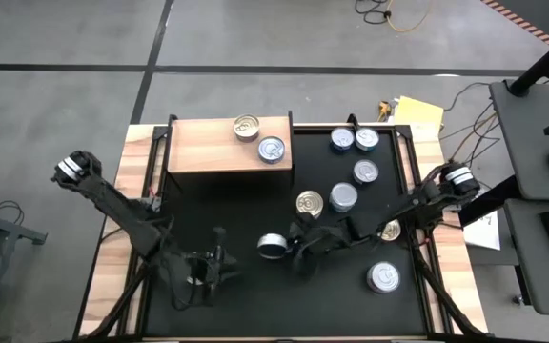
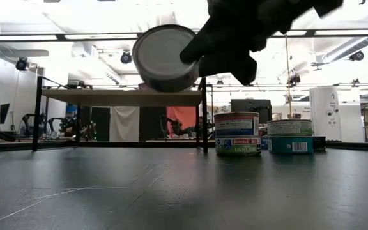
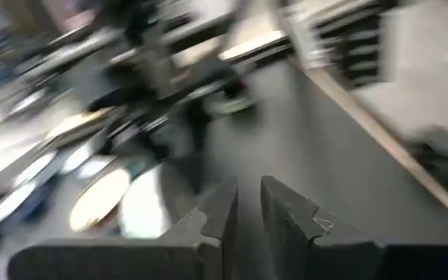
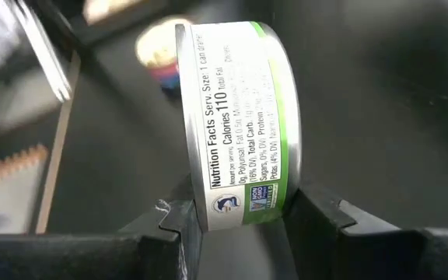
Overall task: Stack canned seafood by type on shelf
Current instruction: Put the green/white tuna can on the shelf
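Observation:
My right gripper [image 4: 243, 222] is shut on a can of seafood with a white and green label [image 4: 239, 117] and holds it above the middle of the table [image 1: 273, 247]. The low view shows that can's flat silver face [image 2: 165, 57] high above the black table. The wooden shelf [image 1: 208, 152] stands at the far left and carries a gold-topped can [image 1: 246, 127] and a silver-topped can [image 1: 272, 149]. Several more cans [image 1: 343, 197] stand on the table to the right. My left gripper [image 3: 249, 206] hangs shut and empty over the near left [image 1: 219, 250]. My right gripper pinches the can between its two fingers, one on each flat end, close to the rim [image 4: 197, 210]. The fingers come from the table's right, slanting a little downward. The can is turned on edge, its label wall between the fingers, and is lifted clear of the table.
Blue-labelled cans [image 1: 342, 140] [image 1: 367, 139] stand at the far right, a gold-topped one [image 1: 310, 204] is just beyond the held can, and another [image 1: 383, 277] is at the near right. The black surface between shelf and near edge [image 1: 217, 205] is bare but for a can under my left gripper.

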{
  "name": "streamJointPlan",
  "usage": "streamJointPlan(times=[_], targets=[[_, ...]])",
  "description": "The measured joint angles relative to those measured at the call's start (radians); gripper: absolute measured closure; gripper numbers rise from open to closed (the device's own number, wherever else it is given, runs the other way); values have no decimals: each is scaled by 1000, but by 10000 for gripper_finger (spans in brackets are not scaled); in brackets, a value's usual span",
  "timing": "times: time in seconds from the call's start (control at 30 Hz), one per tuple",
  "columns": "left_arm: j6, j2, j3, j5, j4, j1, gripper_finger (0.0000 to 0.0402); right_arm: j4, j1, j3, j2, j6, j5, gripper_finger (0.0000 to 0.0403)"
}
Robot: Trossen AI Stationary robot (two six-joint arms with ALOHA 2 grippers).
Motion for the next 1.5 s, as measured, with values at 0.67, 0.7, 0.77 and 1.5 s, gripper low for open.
streamJointPlan(times=[0.67, 0.7, 0.77, 1.5], targets=[[-211, -156, -261, 168, 291, 290, 296, 465, 5, -177, 8, -247, 255, 272], [-210, -154, -265, 193, 292, 292, 282, 465, 5, -174, 8, -261, 255, 272], [-209, -147, -273, 212, 301, 294, 253, 466, 5, -166, 9, -295, 255, 272], [-148, 41, -197, 261, 438, 364, 146, 468, 0, -91, 19, -468, 154, 272]])
